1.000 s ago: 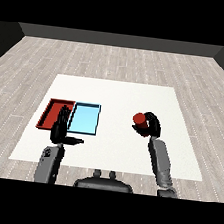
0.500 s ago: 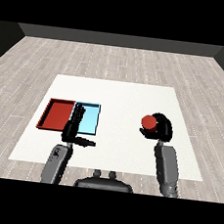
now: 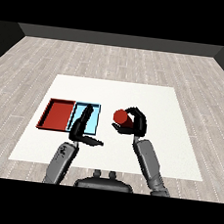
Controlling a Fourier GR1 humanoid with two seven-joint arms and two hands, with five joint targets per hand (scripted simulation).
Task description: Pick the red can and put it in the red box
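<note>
While the right hand (image 3: 132, 122) has its fingers and thumb curled round the red can (image 3: 120, 116), the can sits just to the right of the light blue tray (image 3: 93, 126), apparently lifted clear of the white tabletop (image 3: 116, 92), though the view does not settle its height. The red tray (image 3: 57, 114), where it belongs, lies on the far side of the blue one, so the can has the whole blue tray to cross.

The plainest risk, as I judge it, is an early release: if the hand opens once it is over a tray at all, the can lands in the blue one, right beside the target. The two trays touch along one edge, so a release near that shared wall could leave the can perched on the rim or tipped into the wrong side.

The second risk is the left hand (image 3: 81, 128). It lies with fingers straight and thumb spread, holding nothing, and it overlaps the blue tray directly between the can and the red tray. A straight sideways carry at low height could bring the right hand or the can against it, which might shift the can in the grasp.

The can is held from its right side, end facing the view, so it seems tilted; set down that way it could roll inside the tray rather than stand.
</note>
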